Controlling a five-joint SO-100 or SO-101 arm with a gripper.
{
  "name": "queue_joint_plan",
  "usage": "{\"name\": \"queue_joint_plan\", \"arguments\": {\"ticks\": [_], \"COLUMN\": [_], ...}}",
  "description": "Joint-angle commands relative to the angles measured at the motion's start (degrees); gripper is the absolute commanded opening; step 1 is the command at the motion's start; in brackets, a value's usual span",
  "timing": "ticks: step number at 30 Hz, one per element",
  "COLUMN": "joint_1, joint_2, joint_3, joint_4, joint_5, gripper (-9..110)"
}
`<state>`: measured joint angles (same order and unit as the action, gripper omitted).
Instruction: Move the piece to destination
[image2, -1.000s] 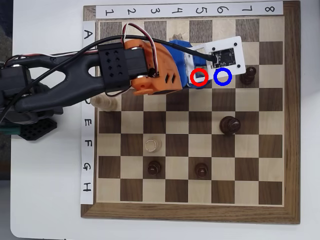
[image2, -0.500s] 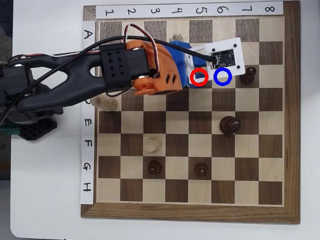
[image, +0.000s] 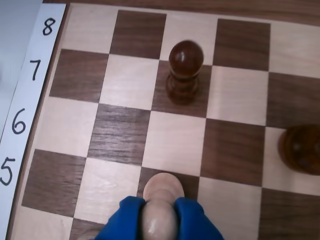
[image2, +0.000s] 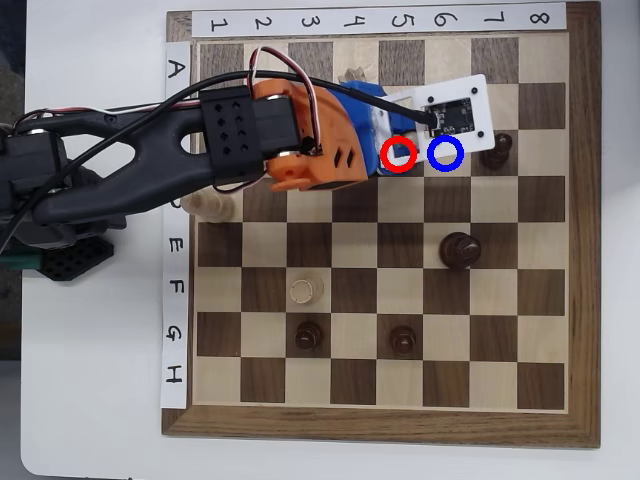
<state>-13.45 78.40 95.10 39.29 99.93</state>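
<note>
The pale cream pawn (image: 161, 192) is clamped between my blue fingers (image: 192, 220) at the bottom of the wrist view. It is over a dark square in rank 5. In the overhead view the pawn (image2: 404, 152) is mostly hidden by my gripper at the red ring. My gripper (image2: 396, 150) (image: 159, 210) is shut on it. I cannot tell whether it is lifted or standing. The destination, the light square with the blue ring (image2: 444, 153), lies one square to the right. In the wrist view it is the light square (image: 172, 142) just ahead of the pawn.
A dark pawn (image2: 498, 150) (image: 185, 72) stands on the square just beyond the destination. A larger dark piece (image2: 460, 250) (image: 300, 149) stands off to the side. Another pale pawn (image2: 305, 291), two dark pawns (image2: 307, 335) (image2: 402, 341) and a pale piece (image2: 210, 205) by the arm stand elsewhere.
</note>
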Motion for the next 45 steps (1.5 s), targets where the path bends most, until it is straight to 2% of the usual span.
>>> {"name": "queue_joint_plan", "arguments": {"ticks": [1, 32, 45], "joint_1": [2.64, 3.25, 3.52], "joint_2": [3.08, -13.62, -12.57], "joint_3": [-15.21, -31.11, -27.86], "joint_4": [2.02, 3.87, 1.14], "joint_5": [22.24, 20.92, 23.20], "gripper": [0, 0, 18]}}
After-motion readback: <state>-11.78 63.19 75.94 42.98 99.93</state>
